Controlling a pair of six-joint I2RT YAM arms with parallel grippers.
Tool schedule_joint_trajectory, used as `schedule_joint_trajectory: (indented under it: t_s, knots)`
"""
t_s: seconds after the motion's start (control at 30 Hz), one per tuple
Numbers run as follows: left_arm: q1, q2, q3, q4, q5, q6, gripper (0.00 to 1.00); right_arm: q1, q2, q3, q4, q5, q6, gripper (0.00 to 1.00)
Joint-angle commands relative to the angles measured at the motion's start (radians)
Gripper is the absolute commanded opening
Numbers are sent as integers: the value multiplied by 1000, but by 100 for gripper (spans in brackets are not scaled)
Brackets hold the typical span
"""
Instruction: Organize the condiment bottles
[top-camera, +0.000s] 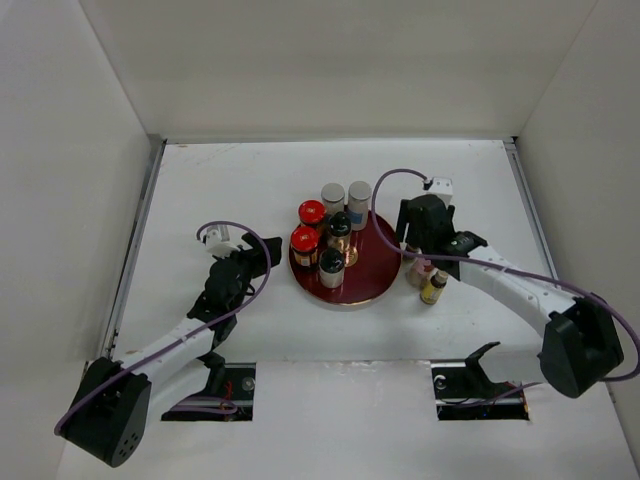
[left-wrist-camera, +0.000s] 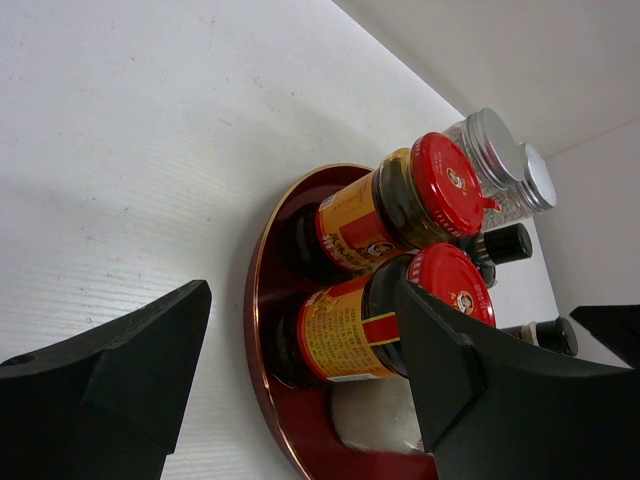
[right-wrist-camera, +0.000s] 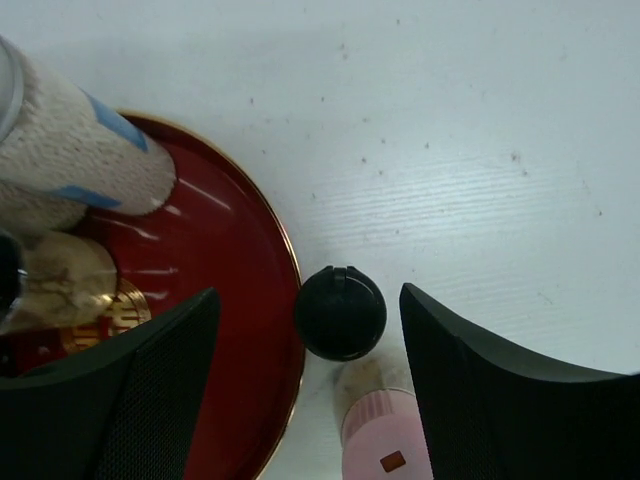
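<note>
The dark-red tray (top-camera: 372, 283) holds several condiment bottles: two red-capped jars (top-camera: 304, 239) (left-wrist-camera: 370, 320), two silver-capped jars (top-camera: 333, 195) (left-wrist-camera: 500, 160) and two black-capped bottles. Right of the tray stand a pink-capped bottle (top-camera: 420, 268) (right-wrist-camera: 385, 440), a yellow-bodied bottle (top-camera: 433, 288) and a black-capped bottle (right-wrist-camera: 340, 312). My left gripper (top-camera: 262, 252) (left-wrist-camera: 300, 295) is open at the tray's left rim, short of the nearer red-capped jar. My right gripper (top-camera: 412, 243) (right-wrist-camera: 308, 293) hangs open over the black cap, with gaps on both sides.
White walls close in the table at the back and both sides. The tray's gold rim (right-wrist-camera: 290, 260) runs just left of the black-capped bottle. A bare white tabletop (top-camera: 220, 190) lies left of and behind the tray.
</note>
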Motion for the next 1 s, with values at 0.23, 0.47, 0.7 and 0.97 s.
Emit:
schedule_joint_trajectory:
  t_s: [0.23, 0.47, 0.7, 0.97]
  knots:
    - [-2, -3, -5, 51, 8, -6, 73, -58, 107, 44, 15, -29, -23, 70]
    - [-4, 12, 0, 47, -1, -4, 73, -61, 110, 44, 21, -40, -17, 50]
    - [15, -27, -8, 21, -20, 0, 73, -64, 42, 90, 77, -25, -33, 39]
    - [9, 6, 5, 23, -23, -1, 73, -3, 58, 202, 74, -46, -47, 41]
